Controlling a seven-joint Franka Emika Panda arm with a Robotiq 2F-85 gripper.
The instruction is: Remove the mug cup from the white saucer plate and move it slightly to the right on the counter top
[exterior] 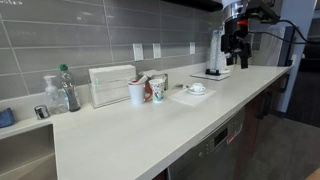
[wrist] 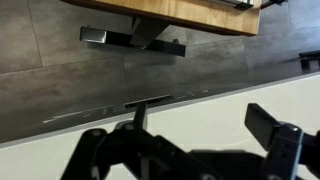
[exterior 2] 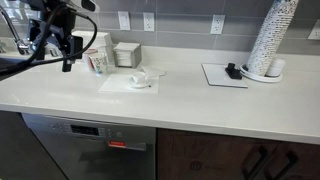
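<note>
The small white mug cup [exterior: 196,87] sits on the white saucer plate [exterior: 197,92], which rests on a flat white square mat on the cream counter top [exterior: 150,130]. Both exterior views show them; in one the mug [exterior 2: 140,75] stands on the saucer [exterior 2: 139,82] near the counter's middle. My gripper [exterior: 235,45] hangs high in the air, well away from the mug and empty; it also shows in an exterior view [exterior 2: 66,45]. In the wrist view the gripper [wrist: 205,125] is open, with only counter and tiled floor between the fingers.
A taller white cup [exterior: 137,93] and a red-and-green patterned cup [exterior: 157,89] stand beside a napkin holder [exterior: 112,85]. A bottle [exterior: 68,90] stands further along. A tall stack of cups [exterior 2: 272,40] and a white mat with a black item [exterior 2: 226,74] sit at the other end.
</note>
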